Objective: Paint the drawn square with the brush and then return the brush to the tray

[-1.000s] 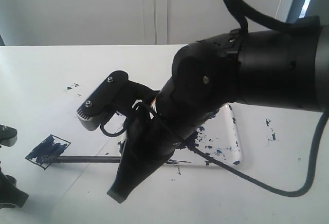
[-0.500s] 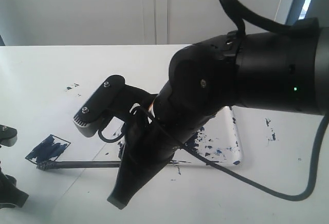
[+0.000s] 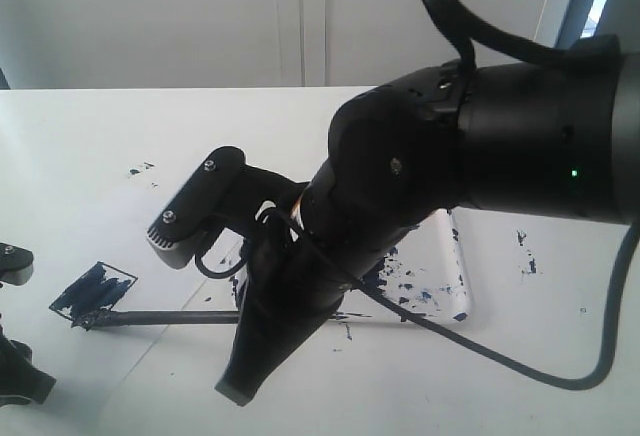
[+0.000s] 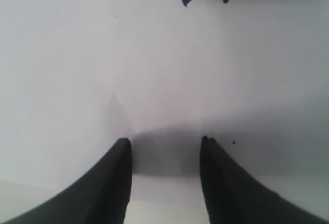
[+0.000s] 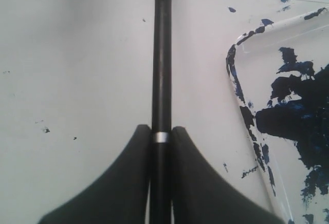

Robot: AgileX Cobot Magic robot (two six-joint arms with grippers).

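Right claw [image 5: 161, 131]: pressed together on the brush [image 5: 162, 54], pinching the shaft at its silver band. Gripping far from the bristles gives me reach across the paper.
Brush attitude: nearly flat to the surface [image 3: 80, 136], pointing toward the edge on my left arm's side, so the tip wipes rather than stabs.
Brush tip: at the near corner of the drawn square [image 3: 92, 291], on or just at the outline.
Drawn square: near the left-arm edge, mostly smeared dark blue, with pale streaks inside.
Tray [image 3: 462, 286]: toward the middle of the surface, just beside my right claw and well apart from the square. This keeps the return short.
Left claw [image 4: 164, 142]: spread and holding nothing, low over bare white surface, clear of the stroke.
Step, as I judge it: filling the last gaps; the brush return is not yet done.
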